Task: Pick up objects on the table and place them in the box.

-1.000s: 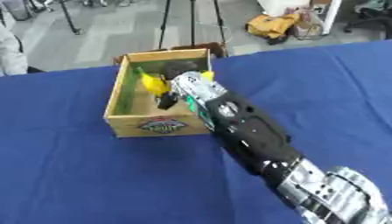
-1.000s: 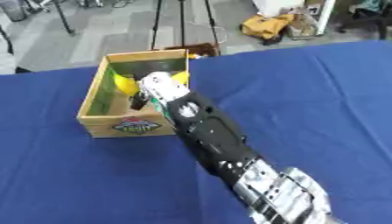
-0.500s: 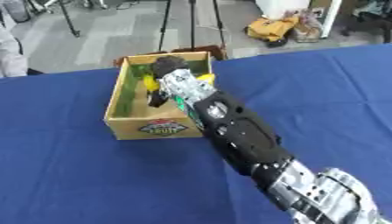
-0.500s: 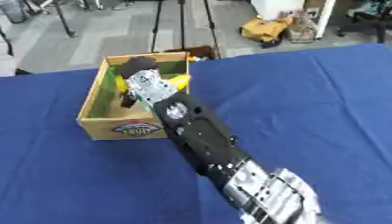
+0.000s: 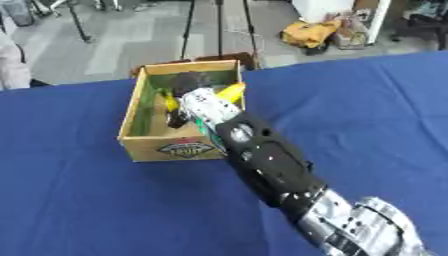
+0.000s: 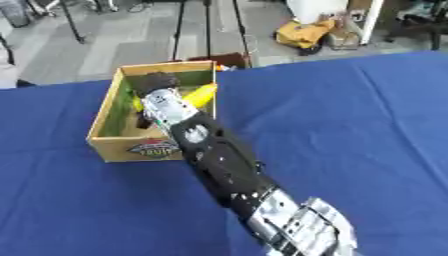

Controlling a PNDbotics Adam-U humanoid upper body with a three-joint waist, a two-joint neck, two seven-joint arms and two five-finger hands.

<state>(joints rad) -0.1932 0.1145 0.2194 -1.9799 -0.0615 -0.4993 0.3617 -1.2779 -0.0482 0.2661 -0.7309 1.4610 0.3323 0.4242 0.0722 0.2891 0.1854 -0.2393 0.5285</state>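
Observation:
A wooden box with a green inside stands on the blue table, left of the middle. My right arm reaches up from the lower right, and my right hand is down inside the box near its far wall. A yellow thing lies against the box's right wall beside my wrist. Another yellow piece shows on the wrist's left. The arm hides much of the box's contents, and whether the hand holds anything is not visible. My left hand appears in neither view.
The box's front wall carries a printed label. Beyond the table's far edge is a grey floor with a yellow bundle and stand legs. Blue cloth stretches around the box on the near, left and right sides.
My right hand has moved a little to the left inside the box. More of the yellow thing now shows on the right of the wrist.

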